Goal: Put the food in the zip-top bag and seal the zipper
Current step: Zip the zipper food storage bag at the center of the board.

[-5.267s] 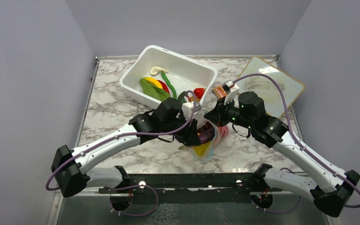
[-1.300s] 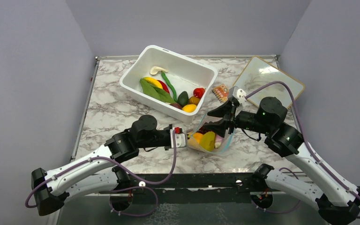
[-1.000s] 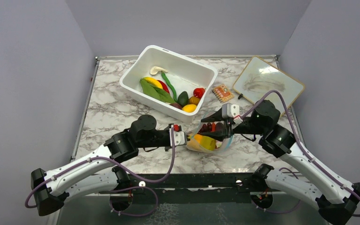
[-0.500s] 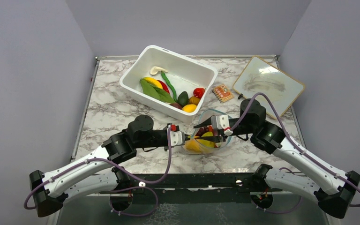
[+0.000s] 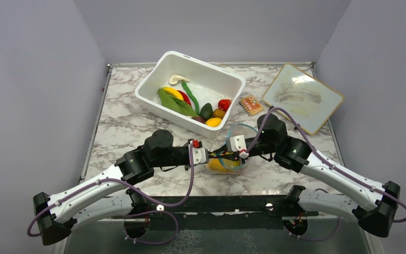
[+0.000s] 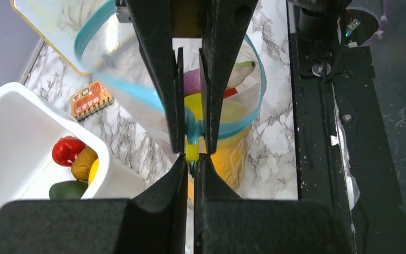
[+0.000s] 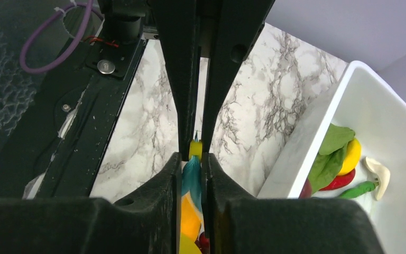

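The zip-top bag (image 5: 227,163) sits on the table near the front, holding yellow, orange and purple food (image 6: 219,114). My left gripper (image 5: 210,156) is shut on the end of the light blue zipper (image 6: 249,112), just behind a small yellow slider (image 6: 191,152). My right gripper (image 5: 228,154) faces it tip to tip and is closing on the zipper (image 7: 191,177) at the same corner. The rest of the bag's mouth still stands open in a loop. More food (image 5: 182,100) lies in the white tub (image 5: 227,79).
A small orange patterned packet (image 5: 251,105) lies right of the tub. A framed whiteboard (image 5: 302,98) lies at the back right. The black front rail (image 6: 317,132) runs close beside the bag.
My right gripper has moved left along the bag's mouth until it meets my left gripper. The bag has shifted slightly left.
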Action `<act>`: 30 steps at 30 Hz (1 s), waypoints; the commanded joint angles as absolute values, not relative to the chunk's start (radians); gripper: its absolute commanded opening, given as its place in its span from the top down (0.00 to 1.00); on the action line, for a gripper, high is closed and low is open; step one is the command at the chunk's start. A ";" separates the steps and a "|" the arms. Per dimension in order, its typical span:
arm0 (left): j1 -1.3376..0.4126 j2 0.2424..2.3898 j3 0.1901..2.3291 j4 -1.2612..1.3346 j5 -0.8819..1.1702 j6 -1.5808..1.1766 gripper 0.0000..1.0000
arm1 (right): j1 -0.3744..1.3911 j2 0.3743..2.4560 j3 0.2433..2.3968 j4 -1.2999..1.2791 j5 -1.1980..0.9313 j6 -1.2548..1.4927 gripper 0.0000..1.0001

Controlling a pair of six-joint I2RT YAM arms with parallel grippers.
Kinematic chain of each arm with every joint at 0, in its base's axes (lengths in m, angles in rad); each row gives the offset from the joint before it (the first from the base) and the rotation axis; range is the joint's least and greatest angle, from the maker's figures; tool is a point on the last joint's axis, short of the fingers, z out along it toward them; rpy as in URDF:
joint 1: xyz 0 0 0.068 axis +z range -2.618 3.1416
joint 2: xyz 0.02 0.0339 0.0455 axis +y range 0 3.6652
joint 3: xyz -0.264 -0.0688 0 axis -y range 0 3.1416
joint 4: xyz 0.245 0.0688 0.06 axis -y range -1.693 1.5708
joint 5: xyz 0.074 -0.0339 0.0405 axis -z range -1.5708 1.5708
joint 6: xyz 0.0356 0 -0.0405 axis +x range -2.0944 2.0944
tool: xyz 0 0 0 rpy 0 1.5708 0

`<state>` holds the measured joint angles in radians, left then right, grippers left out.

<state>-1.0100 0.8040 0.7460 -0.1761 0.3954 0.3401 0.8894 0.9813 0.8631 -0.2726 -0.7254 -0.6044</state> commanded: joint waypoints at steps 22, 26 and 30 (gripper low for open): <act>-1.012 0.717 0.780 -0.284 0.360 0.398 0.73 | 0.904 0.919 0.840 -0.286 -0.574 -0.608 0.99; -1.013 0.719 0.775 -0.285 0.369 0.407 0.74 | 0.904 0.914 0.842 -0.284 -0.594 -0.599 0.99; -1.013 0.727 0.776 -0.274 0.386 0.411 0.88 | 0.904 0.919 0.842 -0.277 -0.605 -0.591 0.99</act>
